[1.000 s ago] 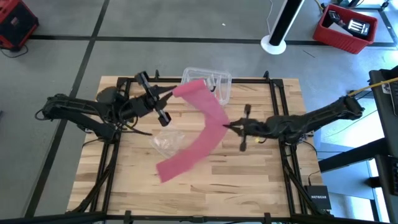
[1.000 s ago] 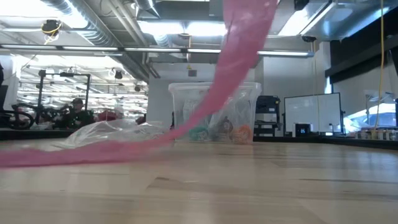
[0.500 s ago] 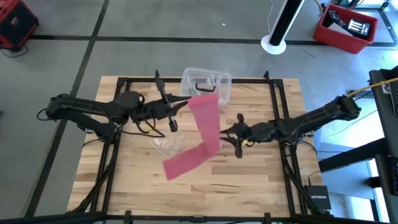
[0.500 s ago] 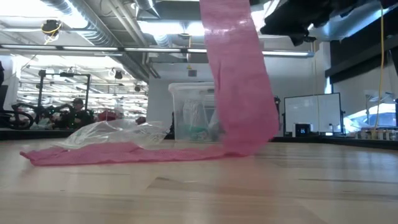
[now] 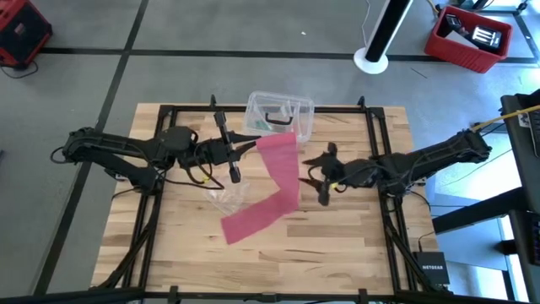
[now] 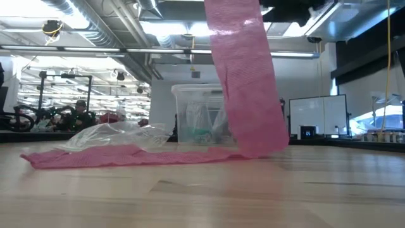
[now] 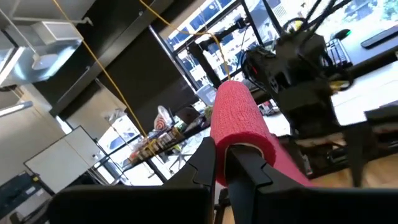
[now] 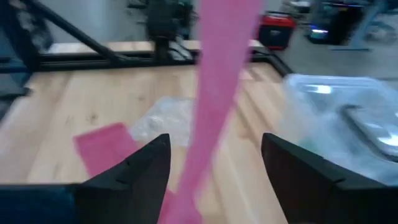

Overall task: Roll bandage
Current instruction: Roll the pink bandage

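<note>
While one end of it is pinched and lifted off the wood, the bandage (image 5: 277, 177) shows as a long, flat, pinkish-red fabric band, unrolled. From the raised end near the clear plastic box (image 5: 281, 114) it slopes down toward the table's middle, bends, and runs flat across the table (image 5: 354, 245) to a squared-off end beside the crumpled clear wrapper (image 5: 228, 197). Seen level from the low view, the band (image 6: 243, 82) hangs broad and slightly ribbed in front of the box (image 6: 196, 114), then lies as a thin rumpled strip along the boards, with the wrapper (image 6: 114, 136) just behind it.

The left gripper (image 5: 239, 150) holds the upper end: in its wrist view the dark fingers (image 7: 245, 165) are closed tight on the bandage (image 7: 239, 115), which curves over them. The right gripper (image 5: 321, 177) sits just beside the hanging band, its fingers (image 8: 311, 174) spread wide with the bandage (image 8: 214, 87) just beyond their tips, not gripped.
</note>
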